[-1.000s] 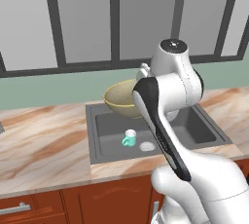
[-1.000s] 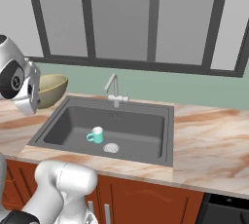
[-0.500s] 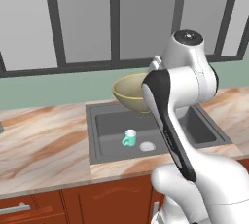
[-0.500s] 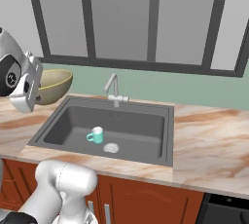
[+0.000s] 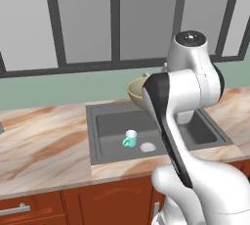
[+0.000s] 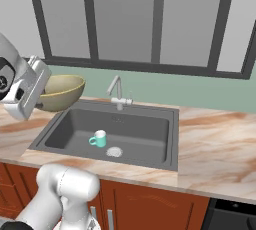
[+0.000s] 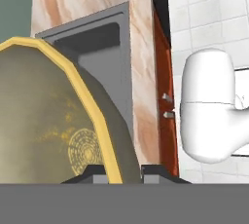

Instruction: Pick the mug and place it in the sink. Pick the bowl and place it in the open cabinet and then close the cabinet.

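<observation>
Left base view: the teal mug (image 5: 130, 138) stands upright on the floor of the dark sink (image 5: 110, 121), just beside the round drain, so that half of the task looks done; behind the white arm, the olive-gold bowl (image 5: 136, 93) peeks out above the sink's far edge, raised off the marble table (image 5: 44, 138). Right base view: the bowl (image 6: 61, 92) hangs in the air over the sink's left rim, tilted, its near edge hidden behind the boxy end effector (image 6: 32, 93); the mug (image 6: 99, 138) sits in the basin (image 6: 150, 129) below and to the right, well apart from it. Hand view: the two fingertips (image 7: 95, 173) are closed narrowly on the bowl's thin yellow rim (image 7: 92, 101), one inside and one outside; the bowl spreads away to one side of the grip; the cabinet it must reach is not visible, so its direction cannot be told.
</observation>
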Robot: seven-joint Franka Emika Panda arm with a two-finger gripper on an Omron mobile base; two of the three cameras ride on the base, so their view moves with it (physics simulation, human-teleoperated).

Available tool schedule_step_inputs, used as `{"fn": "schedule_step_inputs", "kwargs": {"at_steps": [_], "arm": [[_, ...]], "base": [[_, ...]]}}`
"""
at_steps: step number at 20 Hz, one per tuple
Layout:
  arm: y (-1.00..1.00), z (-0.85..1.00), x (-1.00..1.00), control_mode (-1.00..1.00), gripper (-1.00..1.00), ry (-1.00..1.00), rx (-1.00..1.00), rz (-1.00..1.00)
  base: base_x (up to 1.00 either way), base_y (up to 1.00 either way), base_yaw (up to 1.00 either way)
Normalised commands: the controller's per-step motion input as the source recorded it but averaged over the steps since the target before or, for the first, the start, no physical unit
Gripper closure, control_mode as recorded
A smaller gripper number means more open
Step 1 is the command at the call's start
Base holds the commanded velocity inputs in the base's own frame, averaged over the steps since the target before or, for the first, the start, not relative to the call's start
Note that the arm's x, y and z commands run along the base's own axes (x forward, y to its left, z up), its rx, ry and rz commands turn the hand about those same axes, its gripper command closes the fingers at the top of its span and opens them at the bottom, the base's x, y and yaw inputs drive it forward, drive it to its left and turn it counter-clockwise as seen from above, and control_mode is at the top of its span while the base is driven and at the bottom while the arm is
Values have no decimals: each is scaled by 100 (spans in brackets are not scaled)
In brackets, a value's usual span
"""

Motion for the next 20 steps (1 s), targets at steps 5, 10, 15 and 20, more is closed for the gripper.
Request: {"fn": "schedule_step_inputs", "kwargs": {"at_steps": [5, 10, 15, 20], "arm": [[-13, 12, -42, -100, 100, -1, 1, -29], [-8, 7, -23, 100, 100, -1, 3, -3], [0, 0, 0, 100, 100, 0, 0, 0], [0, 0, 0, 100, 100, 0, 0, 0]], "base": [[0, 0, 0], [-29, -4, 2], [-45, 0, 17], [-98, 49, 26]]}}
